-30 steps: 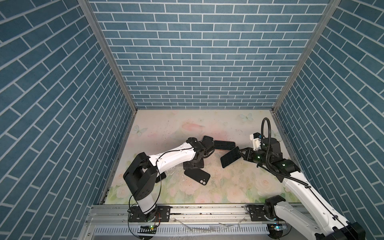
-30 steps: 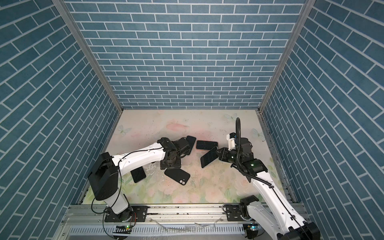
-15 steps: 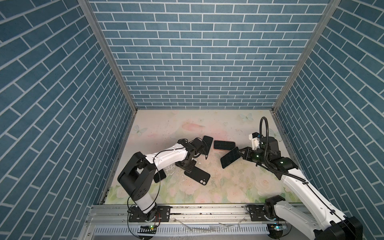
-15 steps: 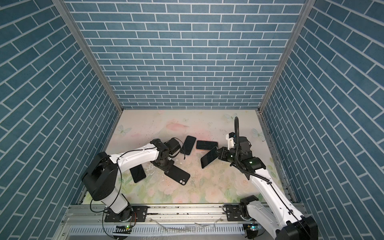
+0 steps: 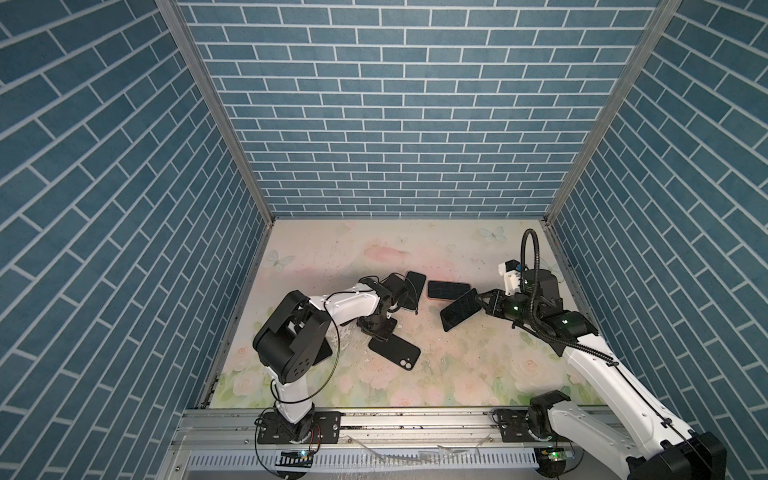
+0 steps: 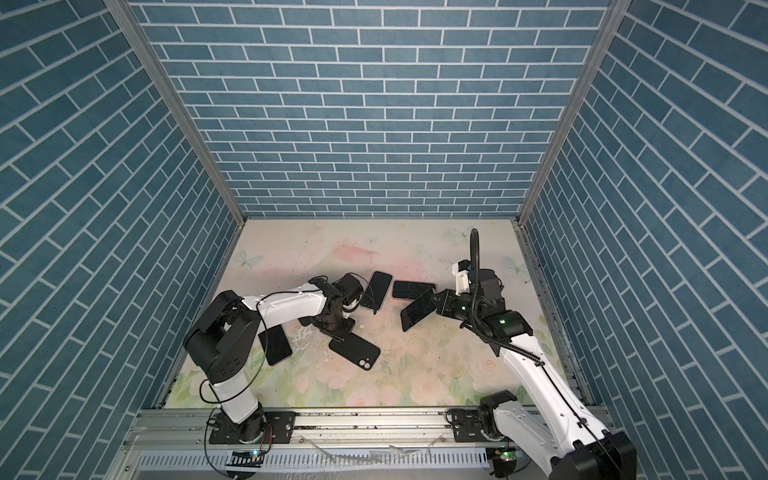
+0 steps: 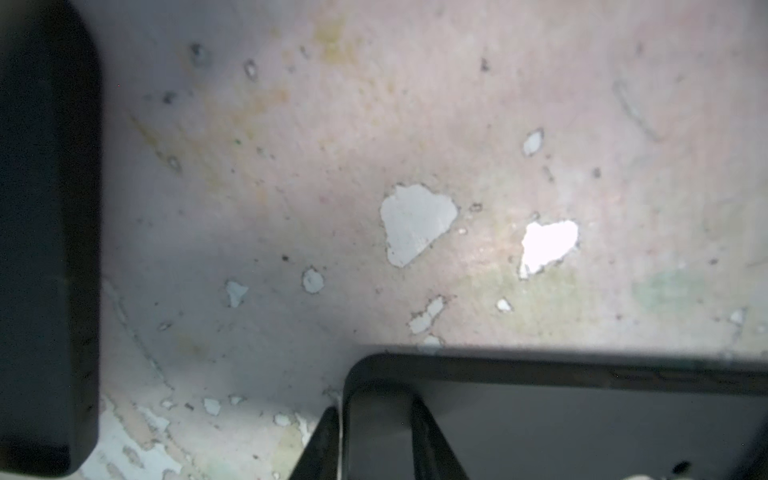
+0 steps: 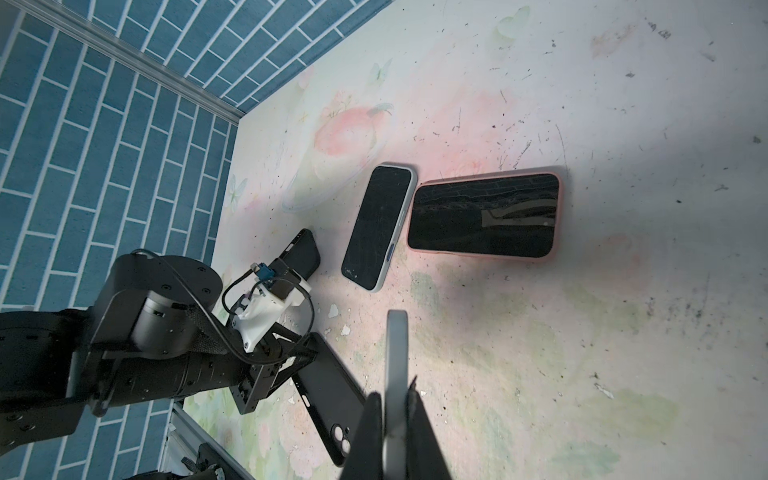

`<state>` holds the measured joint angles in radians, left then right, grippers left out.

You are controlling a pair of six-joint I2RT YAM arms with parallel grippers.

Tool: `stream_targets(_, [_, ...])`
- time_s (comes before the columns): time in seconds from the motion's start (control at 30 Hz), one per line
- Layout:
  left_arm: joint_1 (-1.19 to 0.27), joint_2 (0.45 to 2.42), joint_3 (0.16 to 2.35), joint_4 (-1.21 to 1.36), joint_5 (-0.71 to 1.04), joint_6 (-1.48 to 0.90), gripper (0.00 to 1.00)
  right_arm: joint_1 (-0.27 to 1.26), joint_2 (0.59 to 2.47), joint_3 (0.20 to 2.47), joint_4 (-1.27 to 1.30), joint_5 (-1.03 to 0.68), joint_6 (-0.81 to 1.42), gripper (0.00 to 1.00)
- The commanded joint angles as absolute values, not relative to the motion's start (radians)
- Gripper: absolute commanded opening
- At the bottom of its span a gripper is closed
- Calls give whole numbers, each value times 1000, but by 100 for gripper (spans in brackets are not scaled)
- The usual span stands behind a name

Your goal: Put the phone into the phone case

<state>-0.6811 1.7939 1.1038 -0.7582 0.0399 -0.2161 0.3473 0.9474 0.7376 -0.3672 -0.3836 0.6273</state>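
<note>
My right gripper [image 5: 480, 301] [image 8: 394, 392] is shut on a dark phone [image 5: 459, 309] [image 6: 417, 313]. It holds the phone tilted above the table. The right wrist view shows the phone [image 8: 395, 345] edge-on between the fingers. An empty black phone case [image 5: 392, 351] [image 6: 355, 347] [image 8: 332, 399] lies flat at centre-left. Its camera cutout is at the near end. My left gripper [image 5: 376, 330] [image 6: 332, 328] [image 7: 357, 403] is down at the case's far corner. One finger [image 7: 320, 449] sits outside the rim and the other inside, close against the wall.
A phone in a grey case [image 5: 411, 291] [image 8: 380, 226] and a phone in a pink case [image 5: 449, 289] [image 8: 484, 216] lie behind the black case. Another black case [image 8: 301, 253] lies by the left wrist, and a dark phone [image 6: 274, 338] lies beside the left arm's elbow. Brick walls close three sides.
My left gripper drew back from the phones at the rear, came down on the black case's corner and narrowed its jaws. The right arm kept the phone almost still.
</note>
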Motion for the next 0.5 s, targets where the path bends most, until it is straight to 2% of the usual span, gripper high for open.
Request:
stream_targets(0.0, [-650,1832,1083,-714,15,-241,24,342,952,774,-331,-394,609,0])
stream_targets(0.37, [-630,1845,1115,-720,20,-353,0,336,954,769,-343,-388,594,0])
stream_targets(0.47, [-630,1829,1121,-731,5,-382,0,334,957,766,-338,-390,594,0])
